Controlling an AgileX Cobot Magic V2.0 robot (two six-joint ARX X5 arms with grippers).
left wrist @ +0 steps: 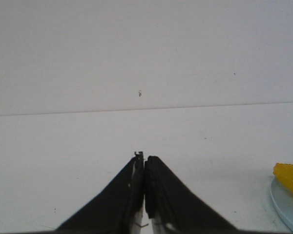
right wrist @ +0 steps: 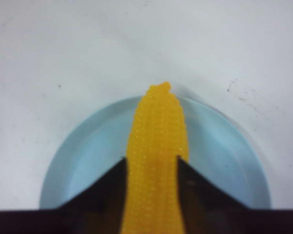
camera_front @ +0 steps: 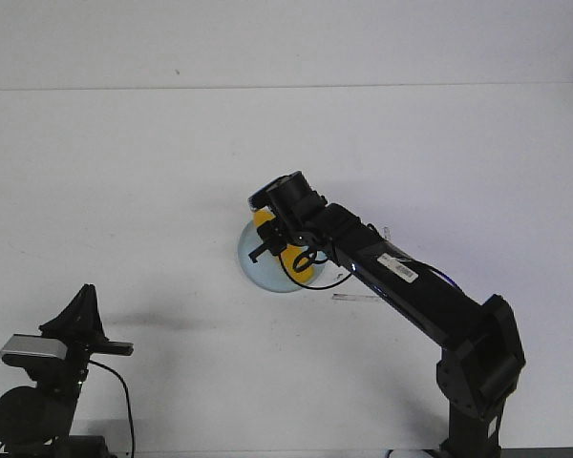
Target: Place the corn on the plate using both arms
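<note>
The yellow corn (camera_front: 301, 268) lies lengthwise under my right gripper's (camera_front: 279, 239) jaws, on the pale blue plate (camera_front: 251, 263) at the table's middle. In the right wrist view the corn (right wrist: 158, 126) runs across the plate (right wrist: 83, 161), its tapered tip at the far rim, and the right gripper (right wrist: 151, 160) is closing over it, one finger towards each side. My left gripper (camera_front: 84, 298) is shut and empty over the table's front left, far from the plate. In the left wrist view its jaws (left wrist: 144, 158) meet, with the corn's end (left wrist: 289, 176) and plate rim (left wrist: 289, 207) at the edge.
The white table (camera_front: 124, 172) spreads wide around the plate, with its back edge against a pale wall. A small pale strip (camera_front: 356, 298) lies on the table just under my right arm. The right arm's base (camera_front: 477, 382) stands at the front right.
</note>
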